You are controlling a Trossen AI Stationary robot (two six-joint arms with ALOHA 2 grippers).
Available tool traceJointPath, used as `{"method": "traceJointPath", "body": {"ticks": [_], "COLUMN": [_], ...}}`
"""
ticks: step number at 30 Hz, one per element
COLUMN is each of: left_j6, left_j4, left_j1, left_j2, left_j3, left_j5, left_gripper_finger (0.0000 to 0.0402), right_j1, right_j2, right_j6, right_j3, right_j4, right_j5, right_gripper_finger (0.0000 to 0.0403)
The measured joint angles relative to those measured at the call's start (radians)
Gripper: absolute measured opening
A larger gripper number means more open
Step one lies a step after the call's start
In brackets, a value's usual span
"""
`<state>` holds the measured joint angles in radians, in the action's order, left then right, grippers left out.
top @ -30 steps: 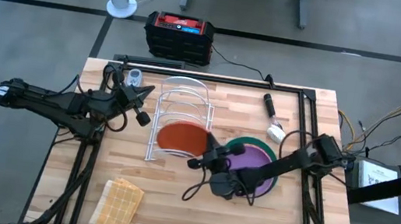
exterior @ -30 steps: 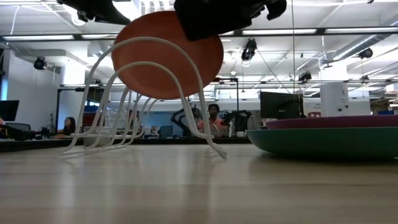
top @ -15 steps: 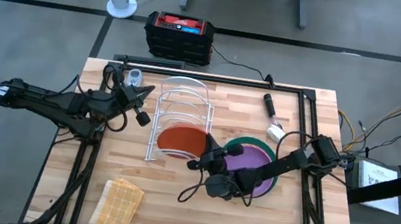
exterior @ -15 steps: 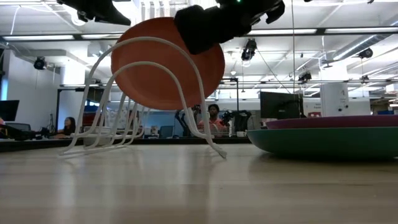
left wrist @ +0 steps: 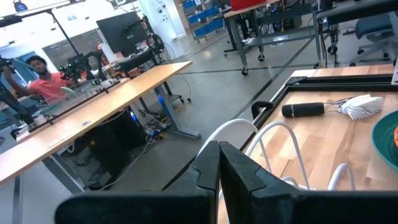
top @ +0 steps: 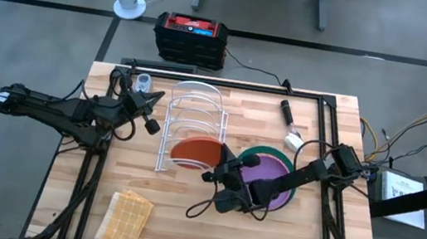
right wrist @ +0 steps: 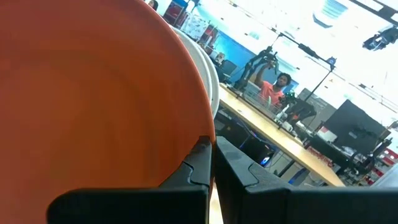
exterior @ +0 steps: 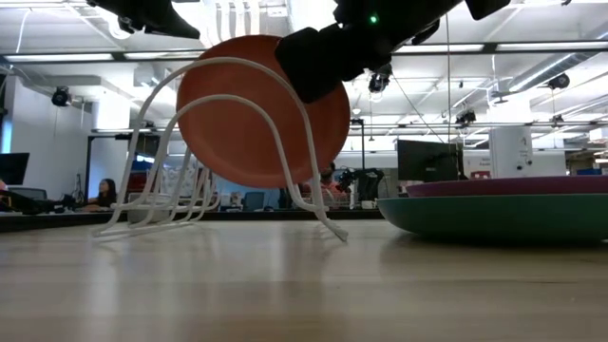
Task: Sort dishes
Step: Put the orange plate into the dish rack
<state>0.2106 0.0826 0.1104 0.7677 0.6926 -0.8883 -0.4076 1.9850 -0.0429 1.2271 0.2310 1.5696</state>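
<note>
Standing on edge in the front slot of the white wire rack, the orange plate leans slightly between two hoops, its rim pinched by the right tool, whose fingers are clamped together on it. Gripping the edge seems to let the plate slide down between the wires without the fingers fouling them; in the low view its lower rim hangs just clear of the desk, so I judge the seating step unfinished. Beside the rack, the purple plate lies flat on the larger teal plate, a stack presumably awaiting its turn. Off to the far side of the rack, the left tool waits, fingers closed on nothing. A brush near the desk's far edge and a tan woven cloth at the near corner lie well apart from the work. No brand or writing is legible anywhere.
</note>
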Motion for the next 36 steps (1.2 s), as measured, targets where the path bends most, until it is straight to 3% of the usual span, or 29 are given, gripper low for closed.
{"method": "traceJointPath", "body": {"ticks": [24,36], "left_j6": [0.017,0.017], "left_j4": [0.0,0.0], "left_j1": [0.0,0.0], "left_j2": [0.0,0.0], "left_j3": [0.0,0.0], "left_j5": [0.0,0.0], "left_gripper_finger": [0.0,0.0], "right_j1": [0.0,0.0], "right_j2": [-0.001,-0.013], "right_j6": [0.189,0.411], "right_j3": [-0.024,-0.027], "right_j4": [-0.1,-0.098], "right_j5": [-0.006,-0.051], "right_gripper_finger": [0.0,0.0]}}
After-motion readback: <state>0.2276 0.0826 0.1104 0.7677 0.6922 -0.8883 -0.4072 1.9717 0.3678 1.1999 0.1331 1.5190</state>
